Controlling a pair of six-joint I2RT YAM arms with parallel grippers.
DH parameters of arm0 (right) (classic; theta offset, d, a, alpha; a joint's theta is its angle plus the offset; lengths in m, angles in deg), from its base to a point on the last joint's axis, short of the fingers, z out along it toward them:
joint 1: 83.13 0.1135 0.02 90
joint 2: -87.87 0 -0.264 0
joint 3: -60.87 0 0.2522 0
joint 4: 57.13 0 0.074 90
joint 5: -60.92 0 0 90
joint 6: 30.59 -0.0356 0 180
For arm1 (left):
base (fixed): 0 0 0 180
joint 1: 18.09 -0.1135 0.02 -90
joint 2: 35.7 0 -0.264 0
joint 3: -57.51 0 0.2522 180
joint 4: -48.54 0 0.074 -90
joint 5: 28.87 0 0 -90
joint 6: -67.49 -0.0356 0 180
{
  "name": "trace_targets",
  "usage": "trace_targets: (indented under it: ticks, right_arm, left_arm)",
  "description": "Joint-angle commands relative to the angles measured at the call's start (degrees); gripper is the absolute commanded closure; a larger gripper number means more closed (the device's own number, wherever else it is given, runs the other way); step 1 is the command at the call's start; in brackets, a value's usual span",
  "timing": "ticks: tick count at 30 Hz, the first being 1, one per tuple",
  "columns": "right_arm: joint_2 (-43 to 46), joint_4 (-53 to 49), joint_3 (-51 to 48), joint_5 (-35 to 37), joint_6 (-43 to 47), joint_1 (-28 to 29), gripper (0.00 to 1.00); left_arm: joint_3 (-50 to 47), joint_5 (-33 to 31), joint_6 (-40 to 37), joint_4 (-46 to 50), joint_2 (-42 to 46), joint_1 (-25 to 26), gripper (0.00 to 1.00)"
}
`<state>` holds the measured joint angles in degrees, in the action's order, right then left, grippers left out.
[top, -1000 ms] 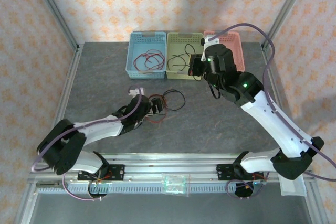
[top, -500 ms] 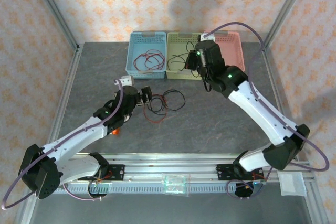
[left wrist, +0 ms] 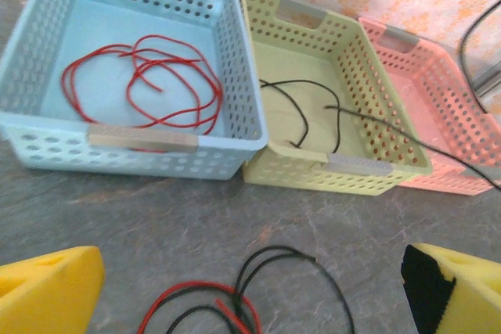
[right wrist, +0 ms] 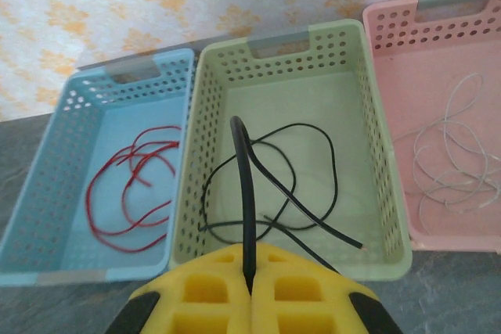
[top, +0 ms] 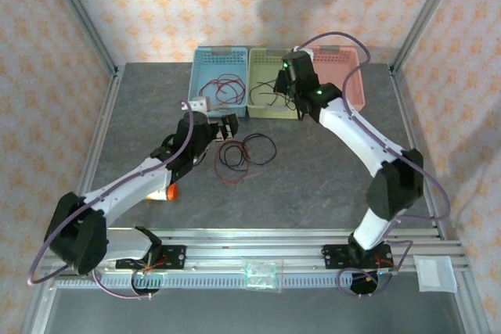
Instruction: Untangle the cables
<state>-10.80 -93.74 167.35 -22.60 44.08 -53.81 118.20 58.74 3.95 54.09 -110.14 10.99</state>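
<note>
Three baskets stand side by side at the far edge of the grey surface (top: 313,177): a blue basket (top: 205,64) on the left, a green basket (top: 266,60) in the middle and a pink basket (top: 350,76) on the right, their walls touching. One red cable (left wrist: 145,76) lies in loose loops on the floor of the blue basket. A whitish cable (right wrist: 454,162) lies coiled in the pink basket. The right end effector (right wrist: 252,287) hangs above the near rim of the green basket with its yellow fingers pressed together on a black cable (right wrist: 247,193), which rises from the basket floor to the fingers while the rest of it lies in open curves inside. Nearer the arms, a tangle of red and black loops (top: 239,154) rests on the surface, well apart from the baskets. The left end effector (top: 227,126) is beside the far left edge of this tangle, jaws spread wide and holding nothing.
</note>
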Motion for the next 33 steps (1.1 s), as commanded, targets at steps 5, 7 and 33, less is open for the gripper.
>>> trace_targets:
  ticks: [5, 7, 33]
  right_arm:
    - [-11.98, 0.07, 13.72, 0.02, 2.47, -1.94, 1.00]
    - [-15.25, -1.29, 17.63, -0.13, 2.74, -2.38, 1.00]
    - [-41.10, -6.86, 46.71, -3.02, 5.99, -7.26, 0.72]
  left_arm:
    - [7.34, 5.34, -0.57, -8.22, -8.42, -1.86, 0.01]
    - [9.11, 6.54, -0.38, -8.70, -10.73, -2.64, 0.01]
    - [15.37, 14.17, 0.96, -7.00, -19.75, -8.27, 0.01]
